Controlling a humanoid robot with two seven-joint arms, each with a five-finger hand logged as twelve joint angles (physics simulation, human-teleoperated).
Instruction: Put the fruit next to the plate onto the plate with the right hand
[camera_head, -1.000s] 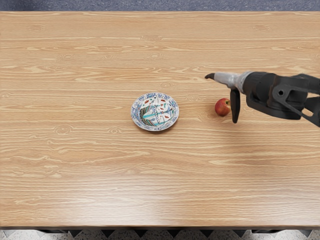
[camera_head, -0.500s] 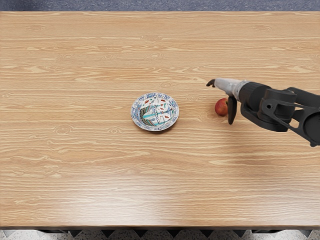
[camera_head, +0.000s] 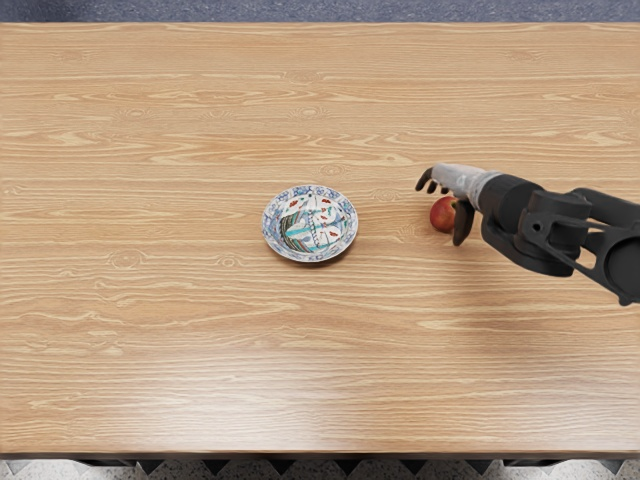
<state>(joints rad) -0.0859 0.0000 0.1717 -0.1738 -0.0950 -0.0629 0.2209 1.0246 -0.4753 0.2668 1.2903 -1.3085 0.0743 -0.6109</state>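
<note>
Red apple (camera_head: 441, 213) sits on the wooden bench (camera_head: 200, 340), off to the right of the patterned plate (camera_head: 270, 222) and apart from it. The right hand (camera_head: 462, 192) hovers over the apple with its fingers spread, gripping nothing. Its thumb hangs just beside the fruit's right side.

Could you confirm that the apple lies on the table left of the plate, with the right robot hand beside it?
Not quite: in the head view the apple lies on the table right of the plate, with the right robot hand beside it.
</note>
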